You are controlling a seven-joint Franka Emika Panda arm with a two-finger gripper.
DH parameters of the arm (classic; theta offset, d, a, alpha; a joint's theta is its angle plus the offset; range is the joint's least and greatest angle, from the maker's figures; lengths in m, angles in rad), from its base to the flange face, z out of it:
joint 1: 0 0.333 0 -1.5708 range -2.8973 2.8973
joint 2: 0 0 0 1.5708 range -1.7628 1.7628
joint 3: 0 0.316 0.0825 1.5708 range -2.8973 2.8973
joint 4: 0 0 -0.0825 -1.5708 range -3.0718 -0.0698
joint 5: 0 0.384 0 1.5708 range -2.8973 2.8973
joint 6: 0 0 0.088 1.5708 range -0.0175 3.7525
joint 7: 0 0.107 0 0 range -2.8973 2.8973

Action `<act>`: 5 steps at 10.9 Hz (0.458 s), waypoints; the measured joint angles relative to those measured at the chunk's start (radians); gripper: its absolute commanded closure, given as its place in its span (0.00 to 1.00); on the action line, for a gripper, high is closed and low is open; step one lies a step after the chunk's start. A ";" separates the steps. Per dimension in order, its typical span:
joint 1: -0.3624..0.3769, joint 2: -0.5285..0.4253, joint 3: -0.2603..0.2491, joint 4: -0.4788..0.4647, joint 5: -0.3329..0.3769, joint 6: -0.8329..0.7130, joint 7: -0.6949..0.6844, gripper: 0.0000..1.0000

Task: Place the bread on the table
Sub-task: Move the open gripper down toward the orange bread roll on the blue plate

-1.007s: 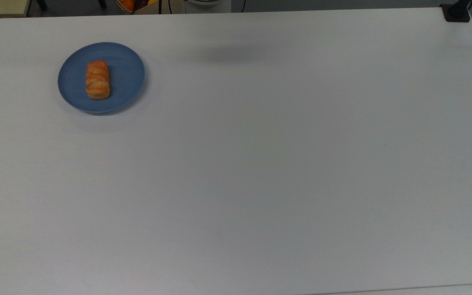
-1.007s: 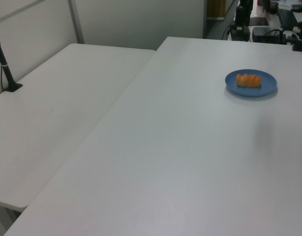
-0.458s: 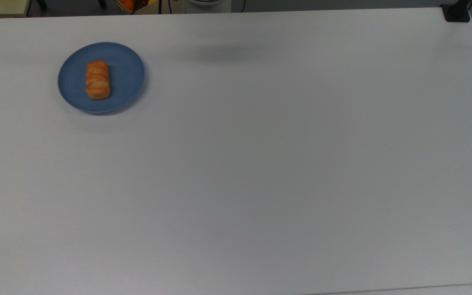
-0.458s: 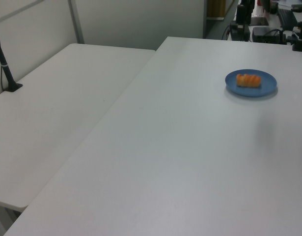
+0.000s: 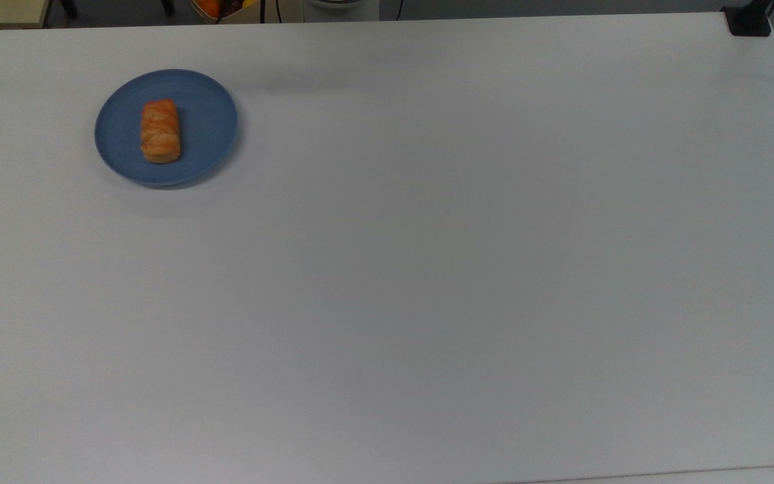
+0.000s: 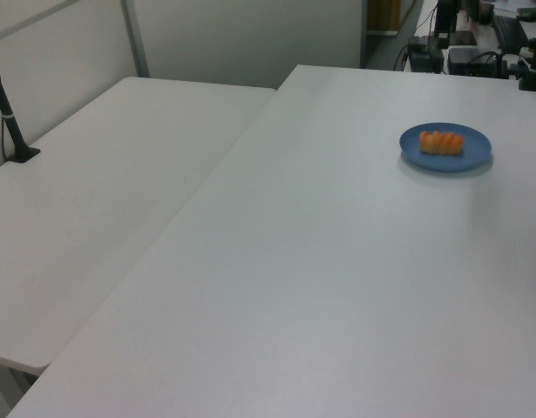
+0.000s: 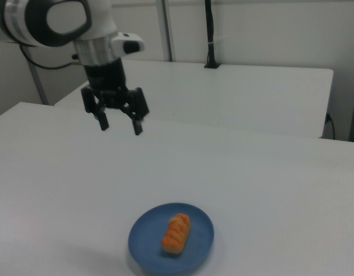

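In the right view, nearest the camera, the bread [image 7: 176, 233] lies flat on a round blue plate [image 7: 145, 244], its long axis pointing away toward the far side of the table [image 7: 269, 190]. Nothing touches it. The plate sits on the white tabletop near the bottom of the right view.

Farther back and toward the right view's left, the gripper [image 7: 120, 125] hangs in the air above the table, well apart from the plate and bread. Its two black fingers [image 7: 102, 122] point down and are spread with a clear gap between them, holding nothing. Above them rises the white arm [image 7: 56, 22] with a dark round joint cover.

Behind the arm stands a second white table [image 7: 251, 98], and on its far edge a black pole [image 7: 210, 34] goes up along the wall.

In the top view the bread [image 5: 160, 131] lies slightly off-centre on the plate [image 5: 205, 121], in the upper left part of the table [image 5: 427, 269], lengthwise up and down.

In the left view the plate [image 6: 472, 152] with the bread [image 6: 442, 142] sits far back on the table [image 6: 320, 261], toward the left view's right, with dark equipment [image 6: 459, 52] beyond the far edge.
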 measured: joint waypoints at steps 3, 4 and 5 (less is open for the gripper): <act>-0.100 0.047 -0.007 -0.004 0.000 0.060 -0.103 0.00; -0.118 0.069 -0.007 -0.006 0.000 0.078 -0.118 0.00; -0.127 0.090 -0.007 -0.012 0.000 0.092 -0.121 0.00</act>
